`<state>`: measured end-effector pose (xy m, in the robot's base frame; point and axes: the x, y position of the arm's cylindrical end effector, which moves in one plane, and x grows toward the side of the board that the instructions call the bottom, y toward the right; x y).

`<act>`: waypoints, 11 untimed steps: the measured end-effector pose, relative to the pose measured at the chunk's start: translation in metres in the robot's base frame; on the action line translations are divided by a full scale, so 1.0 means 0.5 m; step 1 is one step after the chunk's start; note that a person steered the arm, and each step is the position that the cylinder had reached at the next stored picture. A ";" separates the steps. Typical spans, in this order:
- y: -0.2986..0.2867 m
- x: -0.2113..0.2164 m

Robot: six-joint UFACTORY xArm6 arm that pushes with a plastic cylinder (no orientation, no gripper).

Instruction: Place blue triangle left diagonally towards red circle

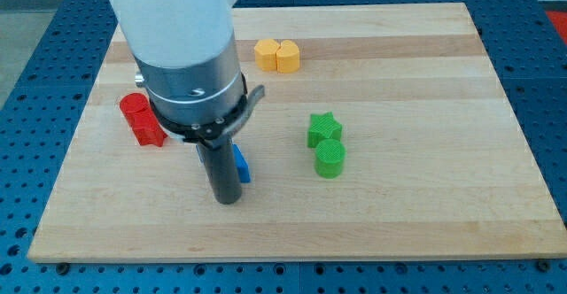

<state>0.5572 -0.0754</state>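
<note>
Camera view puts the table [416, 73] wide open, my tip [229, 198] planted just at seven o'clock of the blue triangle [241, 164], touching or nearly so. No fingers on this rod, nothing held. Risk, I'd say: an off-centre shove spins the triangle away, or overshoots into the red circle [134, 105] and red block [149, 131] at ten o'clock. Triangle half hidden behind the rod, small, bright blue.
</note>
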 end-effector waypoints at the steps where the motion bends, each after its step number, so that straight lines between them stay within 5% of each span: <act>1: 0.040 0.007; 3: 0.024 -0.038; 7: 0.007 -0.264; 11: 0.071 -0.225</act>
<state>0.4449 -0.0401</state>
